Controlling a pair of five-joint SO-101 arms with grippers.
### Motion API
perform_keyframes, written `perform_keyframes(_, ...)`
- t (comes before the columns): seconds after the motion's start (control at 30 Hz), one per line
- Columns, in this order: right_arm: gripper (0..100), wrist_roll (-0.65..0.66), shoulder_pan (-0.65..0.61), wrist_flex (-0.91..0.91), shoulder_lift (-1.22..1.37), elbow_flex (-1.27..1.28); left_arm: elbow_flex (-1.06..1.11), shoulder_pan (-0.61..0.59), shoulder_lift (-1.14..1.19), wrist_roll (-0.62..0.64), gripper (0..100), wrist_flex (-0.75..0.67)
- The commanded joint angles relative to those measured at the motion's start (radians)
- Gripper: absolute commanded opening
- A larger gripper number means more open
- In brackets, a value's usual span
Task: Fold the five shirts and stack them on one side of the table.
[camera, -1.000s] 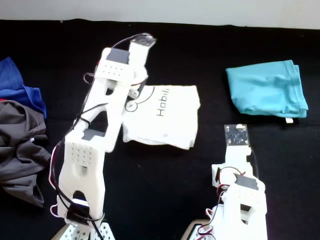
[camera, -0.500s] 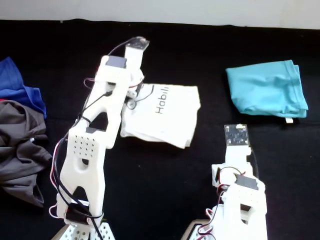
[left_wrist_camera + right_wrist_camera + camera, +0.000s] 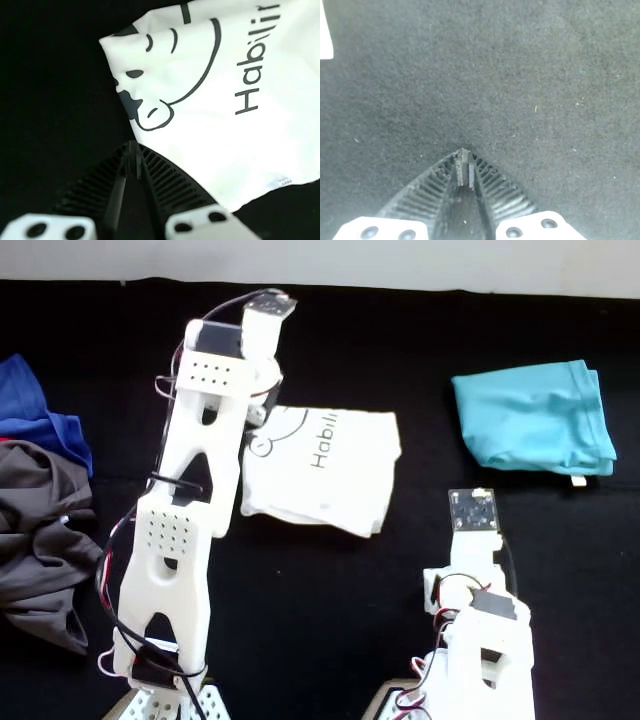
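Note:
A folded white shirt point(image 3: 322, 468) with black print lies mid-table; its printed face point(image 3: 215, 95) is also in the left wrist view. My left gripper point(image 3: 134, 156) is shut with nothing in it, its tips over black cloth just off the shirt's edge. The left arm point(image 3: 215, 390) stretches out beside the shirt's far left corner. A folded teal shirt point(image 3: 532, 418) lies at the far right. At the left edge lie a crumpled blue shirt point(image 3: 30, 405) and a grey shirt point(image 3: 40, 540). My right gripper point(image 3: 465, 167) is shut over bare cloth, and the right arm point(image 3: 478, 600) is drawn back at the near right.
The black tablecloth point(image 3: 330, 620) covers the table. A thin red edge point(image 3: 6, 441) peeks out between the blue and grey shirts. A white corner point(image 3: 325, 35) of the white shirt shows in the right wrist view. A pale wall runs along the far edge.
The left arm has swung up and toward the far edge, away from the white shirt's middle. The shirt's near left edge shifted slightly. The right arm has not moved.

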Motion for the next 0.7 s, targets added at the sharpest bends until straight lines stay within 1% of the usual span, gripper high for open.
perform_keyframes(0.0, 0.9, -0.054, 0.007, 0.088, 0.007, -0.133, -0.038, 0.01, -0.053, 0.009, 1, 0.04)
perform_keyframes(0.07, 0.9, -0.075, 0.004, 0.182, 0.008, -0.246, 0.027, 0.03, -0.107, 0.035, 1, 0.04)
perform_keyframes(0.13, 0.9, -0.078, -0.002, 0.251, 0.008, -0.355, 0.139, 0.059, -0.194, 0.074, 1, 0.04)
perform_keyframes(0.23, 0.9, -0.074, -0.012, 0.305, 0.008, -0.484, 0.344, 0.12, -0.348, 0.08, 1, 0.037)
perform_keyframes(0.3, 0.9, -0.072, -0.025, 0.309, 0.01, -0.547, 0.486, 0.153, -0.441, 0.08, 1, 0.002)
perform_keyframes(0.4, 0.9, -0.072, -0.079, 0.309, 0.035, -0.613, 0.737, 0.16, -0.564, 0.081, 1, -0.133)
perform_keyframes(0.47, 0.9, -0.072, -0.13, 0.312, 0.108, -0.67, 0.935, 0.157, -0.636, 0.083, 1, -0.252)
perform_keyframes(0.57, 0.9, -0.078, -0.171, 0.317, 0.275, -0.791, 1.221, 0.151, -0.737, 0.083, 1, -0.416)
perform_keyframes(0.67, 0.9, -0.08, -0.202, 0.348, 0.475, -0.955, 1.448, 0.124, -0.831, 0.078, 1, -0.577)
